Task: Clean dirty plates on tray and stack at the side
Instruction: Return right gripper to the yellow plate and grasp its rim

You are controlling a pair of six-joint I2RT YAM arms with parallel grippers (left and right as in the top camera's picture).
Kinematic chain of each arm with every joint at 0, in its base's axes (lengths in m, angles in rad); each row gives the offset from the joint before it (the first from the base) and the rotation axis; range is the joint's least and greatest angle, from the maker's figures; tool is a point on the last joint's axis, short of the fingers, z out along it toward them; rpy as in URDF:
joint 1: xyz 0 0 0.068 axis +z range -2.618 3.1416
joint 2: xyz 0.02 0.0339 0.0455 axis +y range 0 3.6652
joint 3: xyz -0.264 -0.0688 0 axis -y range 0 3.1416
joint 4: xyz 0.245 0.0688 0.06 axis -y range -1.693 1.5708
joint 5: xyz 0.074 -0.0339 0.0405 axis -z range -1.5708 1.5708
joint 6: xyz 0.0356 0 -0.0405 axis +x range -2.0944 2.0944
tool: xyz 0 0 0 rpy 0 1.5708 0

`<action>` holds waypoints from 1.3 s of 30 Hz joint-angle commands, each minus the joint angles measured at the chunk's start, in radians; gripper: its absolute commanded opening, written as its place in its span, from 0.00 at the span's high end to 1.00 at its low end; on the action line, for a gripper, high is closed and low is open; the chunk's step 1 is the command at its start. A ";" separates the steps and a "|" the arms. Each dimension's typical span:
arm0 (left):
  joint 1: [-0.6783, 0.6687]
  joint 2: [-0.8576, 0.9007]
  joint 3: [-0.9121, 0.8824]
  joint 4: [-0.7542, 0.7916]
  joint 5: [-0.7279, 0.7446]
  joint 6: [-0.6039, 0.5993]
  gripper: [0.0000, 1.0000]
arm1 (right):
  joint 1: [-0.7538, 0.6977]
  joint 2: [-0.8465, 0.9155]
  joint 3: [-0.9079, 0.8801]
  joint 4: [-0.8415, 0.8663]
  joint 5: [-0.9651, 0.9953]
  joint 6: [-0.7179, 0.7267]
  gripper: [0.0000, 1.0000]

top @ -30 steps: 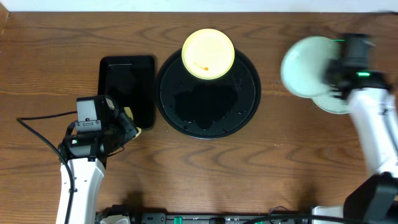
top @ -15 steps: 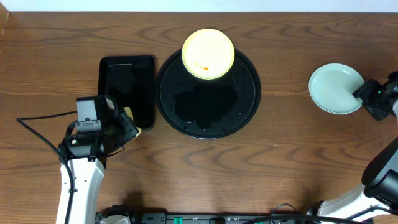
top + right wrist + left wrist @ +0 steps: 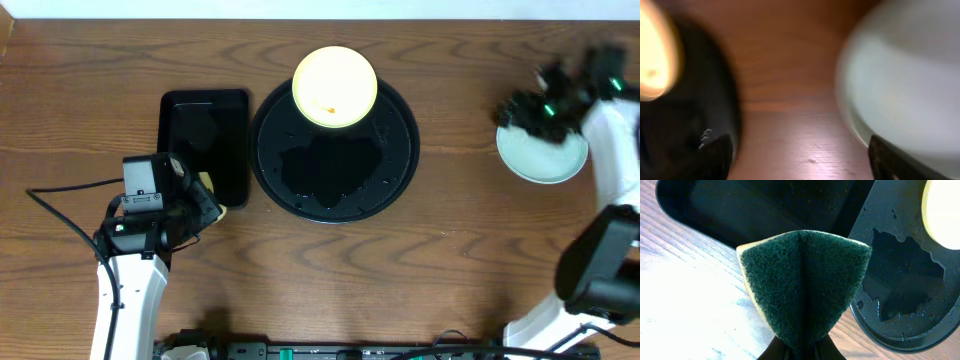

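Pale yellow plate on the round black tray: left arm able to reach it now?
Probably yes: the pale yellow plastic plate lies uncovered, and nothing stands between it and the left gripper clamping the green sponge.

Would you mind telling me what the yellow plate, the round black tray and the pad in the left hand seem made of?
The yellow plate: probably plastic, smooth, softly shiny. The round tray: glossy black, likely plastic; wet patches and reflections show. The pad: coarse dark green scouring fibre over yellow foam, seen at its pale edge.

White arm links (image 3: 128,300), black joints (image 3: 600,270), black left tool (image 3: 212,206), green lights (image 3: 548,108), black cable (image 3: 60,196).
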 commanded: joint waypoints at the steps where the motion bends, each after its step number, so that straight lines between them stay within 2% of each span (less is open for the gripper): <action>1: 0.004 0.006 0.010 -0.009 -0.013 0.024 0.91 | 0.148 0.033 0.225 -0.048 0.112 -0.095 0.12; 8: 0.004 0.032 0.010 -0.014 -0.013 0.024 0.92 | 0.357 0.270 0.578 -0.089 0.149 -0.177 0.04; 13: 0.004 0.032 0.010 -0.010 -0.013 0.039 0.91 | 0.436 0.461 0.641 0.055 0.149 -0.341 0.01; 15: 0.004 0.032 0.010 -0.011 -0.014 0.047 0.92 | 0.444 0.507 0.641 0.119 0.150 -0.356 0.02; 18: 0.004 0.032 0.010 -0.017 -0.014 0.051 0.92 | 0.446 0.568 0.641 0.203 0.132 -0.356 0.08; 24: 0.004 0.032 0.010 -0.017 -0.014 0.051 0.92 | 0.447 0.660 0.640 0.311 -0.058 -0.357 0.18; 27: 0.004 0.032 0.010 -0.016 -0.014 0.051 0.92 | 0.446 0.690 0.640 0.321 -0.063 -0.356 0.42; 28: 0.004 0.032 0.010 -0.016 -0.014 0.051 0.92 | 0.446 0.703 0.640 0.323 -0.043 -0.356 0.47; 33: 0.004 0.032 0.010 -0.016 -0.014 0.051 0.92 | 0.446 0.734 0.638 0.328 -0.008 -0.356 0.44; 36: 0.004 0.032 0.010 -0.016 -0.014 0.051 0.91 | 0.450 0.739 0.636 0.346 -0.008 -0.356 0.54; 39: 0.004 0.032 0.010 -0.017 -0.014 0.051 0.91 | 0.452 0.739 0.636 0.372 -0.008 -0.356 0.73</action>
